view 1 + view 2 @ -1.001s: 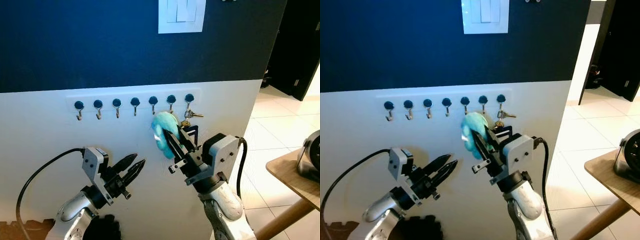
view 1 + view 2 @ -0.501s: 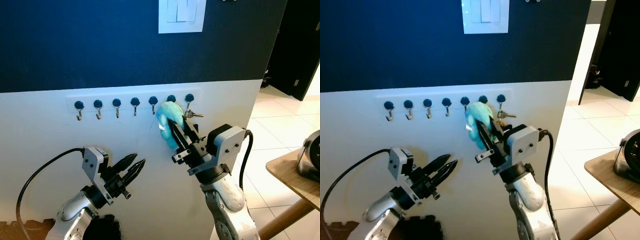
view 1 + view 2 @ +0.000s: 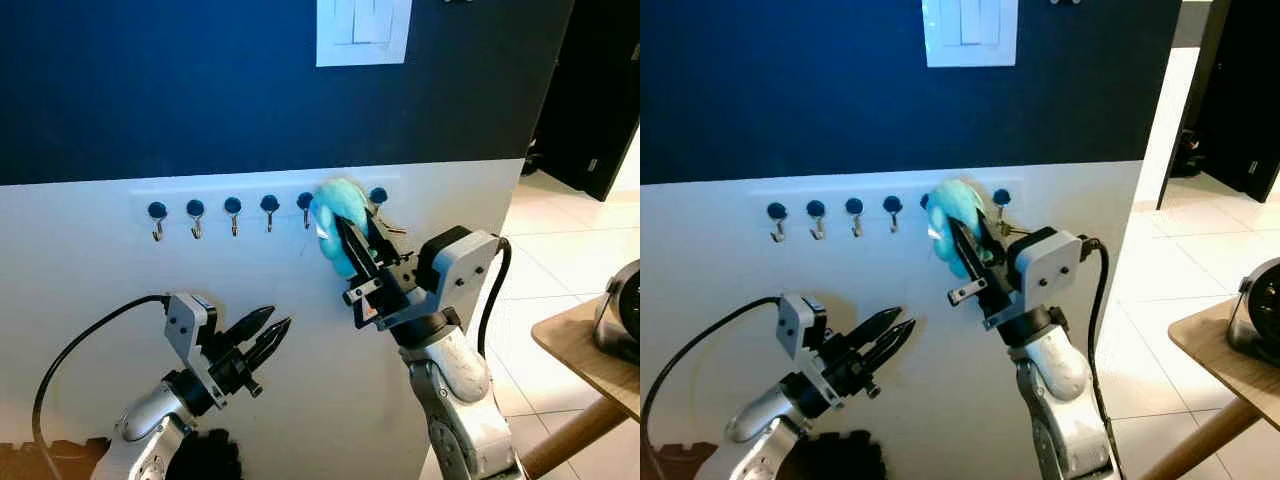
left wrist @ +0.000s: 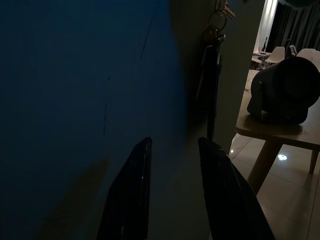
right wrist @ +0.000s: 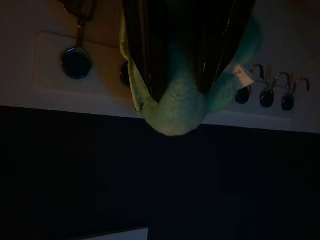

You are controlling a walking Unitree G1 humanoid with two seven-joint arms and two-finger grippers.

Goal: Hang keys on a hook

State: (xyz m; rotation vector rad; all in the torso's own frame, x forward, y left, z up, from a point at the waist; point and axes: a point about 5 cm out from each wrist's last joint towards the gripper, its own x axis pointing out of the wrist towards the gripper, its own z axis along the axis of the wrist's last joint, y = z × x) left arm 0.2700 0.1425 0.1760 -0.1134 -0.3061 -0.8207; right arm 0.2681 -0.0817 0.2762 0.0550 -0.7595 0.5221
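A white rail (image 3: 140, 199) on the wall carries a row of blue-knobbed hooks (image 3: 232, 207). A set of keys (image 3: 1006, 229) hangs from the rightmost hook (image 3: 378, 196), partly behind my right arm. My right gripper (image 3: 348, 232) is shut on a fluffy turquoise key fob (image 3: 335, 212) and holds it up against the rail. The fob covers the second hook from the right. In the right wrist view the fob (image 5: 180, 107) bulges between the two black fingers. My left gripper (image 3: 277, 322) hovers lower left, open with nothing in it, pointing at the wall.
A white light switch (image 3: 363, 30) sits high on the dark blue wall. A wooden table (image 3: 585, 355) with a dark appliance (image 3: 622, 315) stands at the right. Tiled floor (image 3: 560, 240) leads to a dark doorway. A black mat (image 3: 205, 455) lies below my left arm.
My right gripper has risen with the turquoise fob, from below the hooks up to the rail, and it now covers the second hook from the right. The left arm has stayed put.
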